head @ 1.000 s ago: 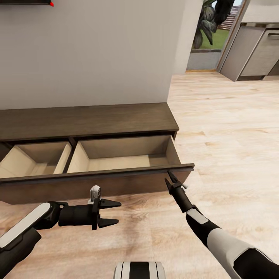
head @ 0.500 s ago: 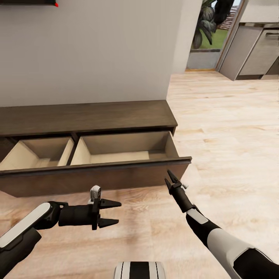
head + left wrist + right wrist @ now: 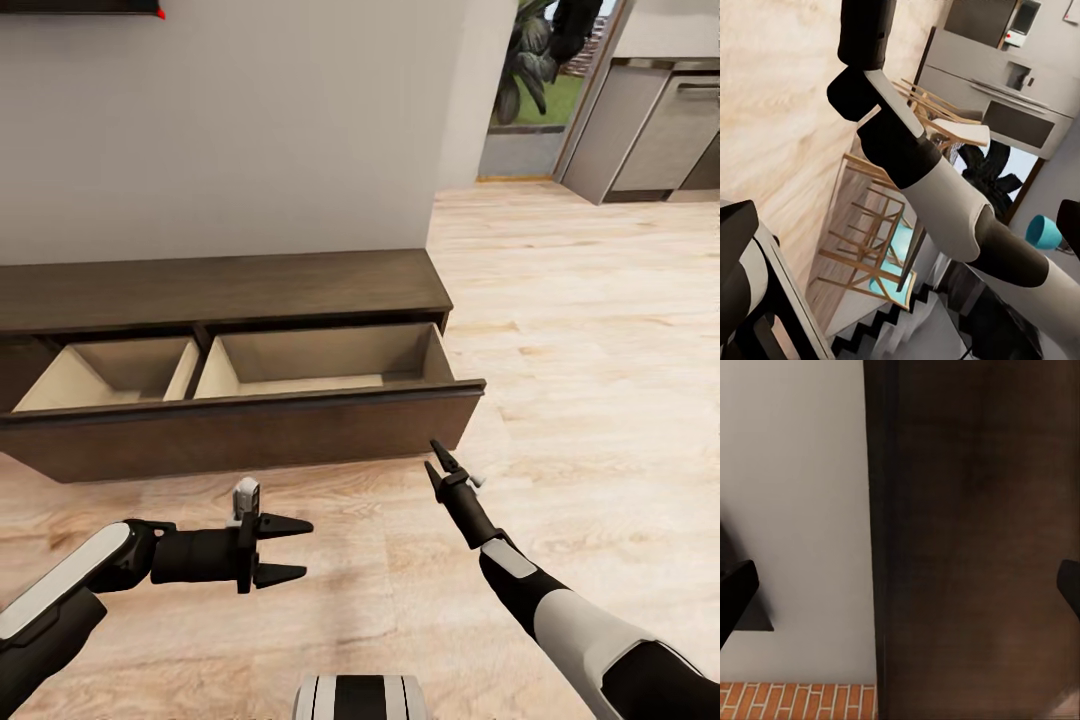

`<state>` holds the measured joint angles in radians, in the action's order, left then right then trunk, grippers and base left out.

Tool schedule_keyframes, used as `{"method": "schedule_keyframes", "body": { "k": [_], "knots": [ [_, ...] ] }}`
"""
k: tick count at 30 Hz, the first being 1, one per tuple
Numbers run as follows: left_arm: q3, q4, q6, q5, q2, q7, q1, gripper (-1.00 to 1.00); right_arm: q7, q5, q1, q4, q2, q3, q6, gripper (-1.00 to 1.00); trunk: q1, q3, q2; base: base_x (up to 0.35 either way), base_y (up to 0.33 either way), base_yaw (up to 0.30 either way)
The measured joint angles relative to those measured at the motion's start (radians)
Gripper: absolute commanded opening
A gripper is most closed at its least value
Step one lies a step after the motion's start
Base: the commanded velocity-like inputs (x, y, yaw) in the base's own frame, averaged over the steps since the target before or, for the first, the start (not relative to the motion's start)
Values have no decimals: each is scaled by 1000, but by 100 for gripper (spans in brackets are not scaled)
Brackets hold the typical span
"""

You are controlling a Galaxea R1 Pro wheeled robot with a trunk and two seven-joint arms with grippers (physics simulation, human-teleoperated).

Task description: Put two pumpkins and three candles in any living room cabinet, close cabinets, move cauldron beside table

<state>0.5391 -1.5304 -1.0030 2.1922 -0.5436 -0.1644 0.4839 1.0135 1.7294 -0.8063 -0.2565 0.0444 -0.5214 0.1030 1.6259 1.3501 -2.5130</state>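
Pale plank floor runs up to the low dark cabinet against the grey wall. Your right gripper hangs just short of the pulled-out drawer front, jaws wide apart and empty; your left gripper hovers over the floor, jaws apart, empty too. That front is a stiff, smooth slab with no handle, so I'd push flat on its face or hook its top edge. Both drawer boxes look bare, though the front hides their near floor, and the cabinet's left end is cut off.
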Motion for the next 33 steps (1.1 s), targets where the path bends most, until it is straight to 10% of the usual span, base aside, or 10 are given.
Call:
{"method": "schedule_keyframes", "body": {
  "k": [16, 24, 33],
  "knots": [
    [-11, -10, 4, 11, 0, 0, 0, 100, -12, -4, 0, 1, -2, -5, 55, 100, -5, -42, 3, -11, 0, 0],
    [-12, 10, 4, 16, -1, 0, 0, 100, -253, -5, 1, 1, 1, -95, 73, 100, -9, -73, 4, -162, 0, 0],
    [-11, 11, 3, 14, 0, 0, 0, 100, -287, -2, 44, -2, 5, -150, 99, 100, -13, -108, 6, -5, 0, 0]
  ]
}}
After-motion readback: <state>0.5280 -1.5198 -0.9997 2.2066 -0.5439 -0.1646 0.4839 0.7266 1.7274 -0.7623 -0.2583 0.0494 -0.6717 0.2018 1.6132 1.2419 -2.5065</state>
